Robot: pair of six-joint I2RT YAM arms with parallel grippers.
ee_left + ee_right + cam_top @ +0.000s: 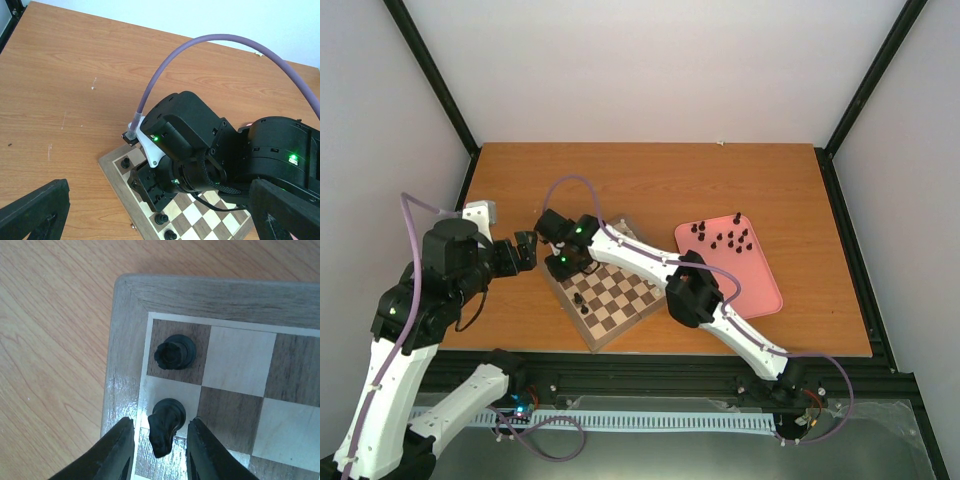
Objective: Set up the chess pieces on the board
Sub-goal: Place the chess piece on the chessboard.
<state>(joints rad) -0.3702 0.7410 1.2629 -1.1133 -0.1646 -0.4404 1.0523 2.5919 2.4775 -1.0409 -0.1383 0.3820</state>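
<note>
The right tool hangs directly over the small black knight, one finger on each side. The fingers are apart, with a sliver of cream square showing between the knight and the finger nearer the board's border, so I judge it flanked rather than clamped. The knight stands upright on a cream edge square of the square wooden chessboard with dark and cream squares, which lies askew near the orange-brown wooden tabletop's near edge, left of centre. A round-topped black rook sits just beside it on the corner square, ahead of the fingertips, so the safest clearance is probably straight up, not forward. Bare tabletop lies beyond the border. The left tool hovers off this same board corner, toward the left edge, fingers wide apart and empty; it crowds that side. Most of the remaining tiny black figures stand on the pink rounded tray toward the right edge, nearer the right arm's base.
</note>
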